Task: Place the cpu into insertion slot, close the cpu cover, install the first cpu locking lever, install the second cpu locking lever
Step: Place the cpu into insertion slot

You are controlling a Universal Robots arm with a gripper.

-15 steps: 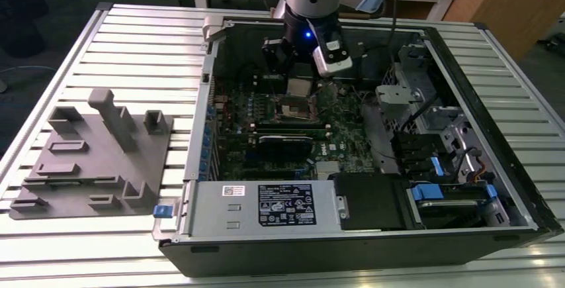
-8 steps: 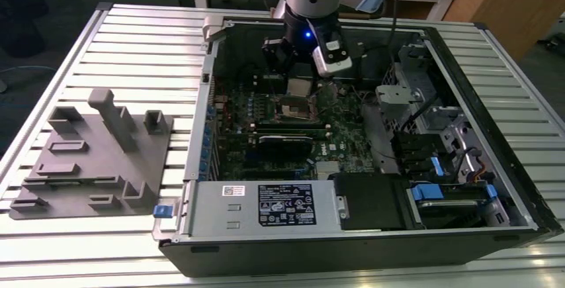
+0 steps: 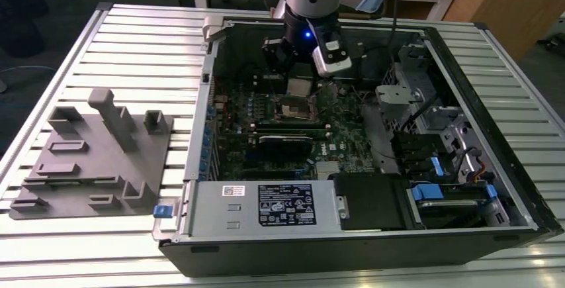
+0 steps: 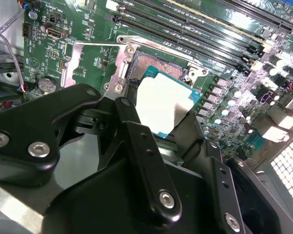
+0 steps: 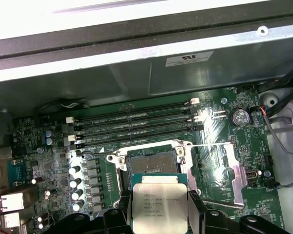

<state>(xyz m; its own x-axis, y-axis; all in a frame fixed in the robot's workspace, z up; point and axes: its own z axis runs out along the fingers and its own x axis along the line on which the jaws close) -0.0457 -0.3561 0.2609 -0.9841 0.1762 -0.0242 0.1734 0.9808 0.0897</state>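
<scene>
My gripper is shut on the cpu, a flat square chip with a silvery top, gripped by two opposite edges between black fingers. The chip hangs level, just above and slightly to one side of the insertion slot, whose dark pin field and silvery rim lie bare. The second wrist view shows the cpu partly overlapping the insertion slot. The cpu cover lies flipped open beside the socket, and green board shows through its window. In the exterior view the gripper is inside the case, over the slot.
Several long memory slots run just beside the socket. A black card sits nearer the case's front. The open computer case rests on a slatted table, with a grey fixture block at the exterior view's left. Drive bays fill the case's right.
</scene>
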